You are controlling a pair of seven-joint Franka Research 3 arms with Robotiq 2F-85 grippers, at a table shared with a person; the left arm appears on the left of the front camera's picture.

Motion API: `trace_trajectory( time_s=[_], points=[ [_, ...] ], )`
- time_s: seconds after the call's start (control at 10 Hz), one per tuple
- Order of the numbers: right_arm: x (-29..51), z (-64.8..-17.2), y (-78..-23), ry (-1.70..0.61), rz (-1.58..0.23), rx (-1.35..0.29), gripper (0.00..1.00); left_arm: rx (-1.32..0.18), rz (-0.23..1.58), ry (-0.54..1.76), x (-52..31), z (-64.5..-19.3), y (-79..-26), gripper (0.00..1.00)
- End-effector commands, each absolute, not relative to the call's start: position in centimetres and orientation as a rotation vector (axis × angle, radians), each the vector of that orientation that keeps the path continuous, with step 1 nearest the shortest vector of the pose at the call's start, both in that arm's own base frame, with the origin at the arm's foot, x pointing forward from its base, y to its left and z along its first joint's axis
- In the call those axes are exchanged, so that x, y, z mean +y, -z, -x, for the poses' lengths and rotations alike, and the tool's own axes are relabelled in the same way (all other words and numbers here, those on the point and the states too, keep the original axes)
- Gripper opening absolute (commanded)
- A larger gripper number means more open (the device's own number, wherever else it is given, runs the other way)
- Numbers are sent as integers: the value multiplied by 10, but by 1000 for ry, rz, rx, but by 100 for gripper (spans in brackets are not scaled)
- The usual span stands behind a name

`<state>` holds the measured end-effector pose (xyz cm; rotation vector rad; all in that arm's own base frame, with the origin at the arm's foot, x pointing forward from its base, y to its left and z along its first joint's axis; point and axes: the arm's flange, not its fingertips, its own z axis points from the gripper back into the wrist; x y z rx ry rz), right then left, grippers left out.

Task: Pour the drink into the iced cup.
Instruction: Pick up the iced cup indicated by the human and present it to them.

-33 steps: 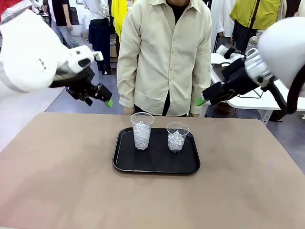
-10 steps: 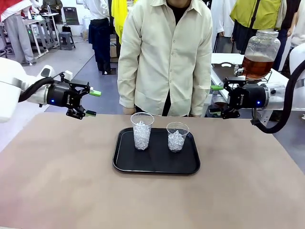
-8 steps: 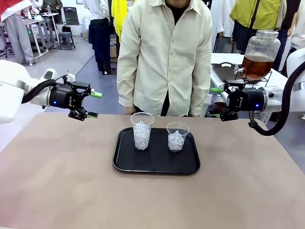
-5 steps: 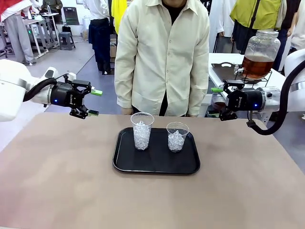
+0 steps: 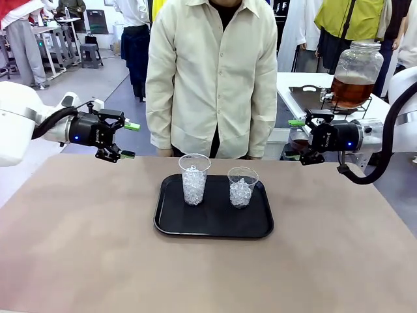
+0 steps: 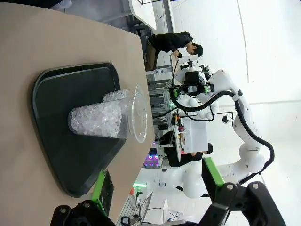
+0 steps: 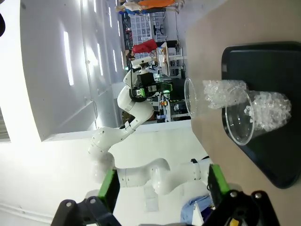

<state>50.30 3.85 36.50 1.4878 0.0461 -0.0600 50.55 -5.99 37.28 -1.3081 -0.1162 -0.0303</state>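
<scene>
- Left gripper (image 5: 129,140): jaws wide apart, nothing between the green pads. It hovers above the table's (image 5: 85,248) far left edge and points toward the middle.
- Left wrist view: the same gripper (image 6: 157,181) stands spread, with air between its fingers. The tray (image 6: 56,141) and the iced cups lie ahead of it.
- Right gripper (image 5: 296,139): jaws equally wide and empty. It hovers off the table's far right corner and points inward, opposite the left one.
- Right wrist view: its gripper (image 7: 163,186) is spread and bare. Both cups are ahead on the tray (image 7: 277,174).
- Black tray (image 5: 208,222) sits flat at the table's centre, well apart from both grippers.
- Taller cup (image 5: 193,179) is on the tray's left half, upright, clear plastic and packed with ice.
- Shorter cup (image 5: 242,187) stands just beside it to the right, upright, with ice inside.
- Drink (image 5: 348,91): amber liquid in the lower part of a large glass jar (image 5: 355,62), lid on. The jar is on a side table (image 5: 293,81) behind the right gripper.
- Person (image 5: 212,72) in a cream shirt stands at the far edge, behind the tray.
</scene>
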Motion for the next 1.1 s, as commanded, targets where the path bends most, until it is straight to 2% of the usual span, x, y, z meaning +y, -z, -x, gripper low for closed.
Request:
trace_trajectory(
  time_s=[0.0,1.0],
  points=[
    [39,-502,-366,61,-1491,43,100,-118,1300,33,-60,-505,-373,100],
    [39,-502,-366,61,-1491,43,100,-118,1300,33,-60,-505,-373,100]
  ],
)
